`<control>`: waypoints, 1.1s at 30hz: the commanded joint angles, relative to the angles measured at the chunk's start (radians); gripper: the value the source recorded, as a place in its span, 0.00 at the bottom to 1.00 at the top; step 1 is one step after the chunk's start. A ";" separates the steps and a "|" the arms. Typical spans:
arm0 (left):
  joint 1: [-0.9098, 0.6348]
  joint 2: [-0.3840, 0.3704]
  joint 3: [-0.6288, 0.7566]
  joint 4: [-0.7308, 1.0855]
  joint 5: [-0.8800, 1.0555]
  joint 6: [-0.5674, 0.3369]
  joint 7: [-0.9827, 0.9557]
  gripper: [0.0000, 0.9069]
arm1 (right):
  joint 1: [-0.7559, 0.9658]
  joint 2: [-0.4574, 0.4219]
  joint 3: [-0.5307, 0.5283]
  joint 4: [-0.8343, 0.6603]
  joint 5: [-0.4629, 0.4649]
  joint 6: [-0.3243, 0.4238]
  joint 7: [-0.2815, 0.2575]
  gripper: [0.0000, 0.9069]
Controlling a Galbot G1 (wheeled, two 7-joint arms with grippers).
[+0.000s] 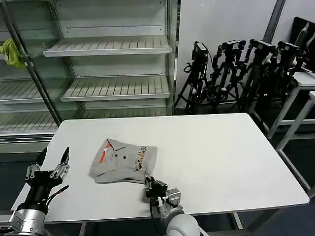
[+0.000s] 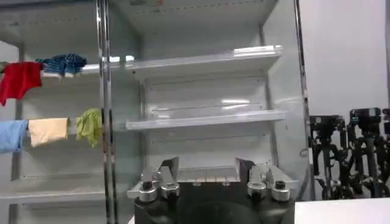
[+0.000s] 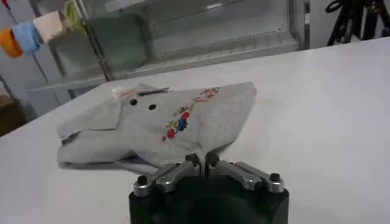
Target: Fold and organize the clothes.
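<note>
One of the clothes, a light grey shirt [image 1: 125, 161], lies folded on the white table [image 1: 221, 157], left of centre. Its collar with an orange-red lining [image 1: 103, 156] faces left and a small multicoloured print [image 3: 178, 120] faces up. My right gripper [image 1: 149, 183] sits low at the shirt's near edge. In the right wrist view this gripper [image 3: 202, 159] is shut, pinching a fold of the grey fabric. My left gripper [image 1: 54, 156] hovers over the table's left edge, clear of the shirt. It [image 2: 207, 167] is open with nothing between its fingers.
Metal shelves [image 1: 108, 46] stand behind the table, with a yellow-green rag [image 1: 12, 53] hanging at the far left. Other coloured cloths [image 2: 21, 79] hang beside the rag. Black tripods [image 1: 236, 69] stand at the back right. The table's right half is bare.
</note>
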 commanded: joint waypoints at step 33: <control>-0.023 -0.019 0.099 -0.038 -0.026 0.021 0.003 0.71 | -0.129 -0.448 0.263 0.235 -0.034 -0.048 0.060 1.00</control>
